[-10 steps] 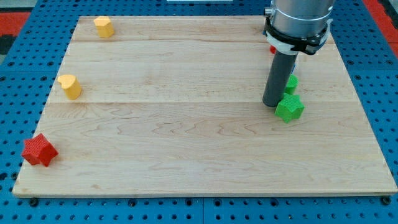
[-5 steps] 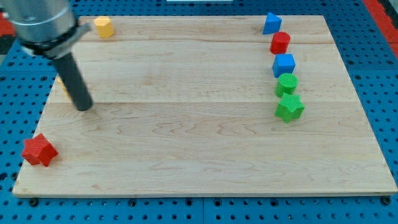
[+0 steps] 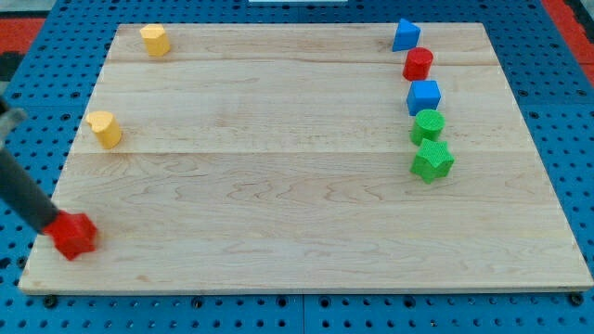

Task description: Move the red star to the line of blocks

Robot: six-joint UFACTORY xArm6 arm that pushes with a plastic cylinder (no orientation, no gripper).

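Note:
The red star lies near the board's lower left corner. My tip is right against the star's left side, with the dark rod rising to the upper left off the view's edge. At the view's right a line of blocks runs top to bottom: a blue triangle-like block, a red block, a blue block, a green round block and a green star.
Two yellow blocks lie on the wooden board: one at the top left and one at the left edge. A blue pegboard surrounds the board.
My rod swept from the line of blocks at the right across to the far left and down. It now touches the red star, which has shifted slightly right and down.

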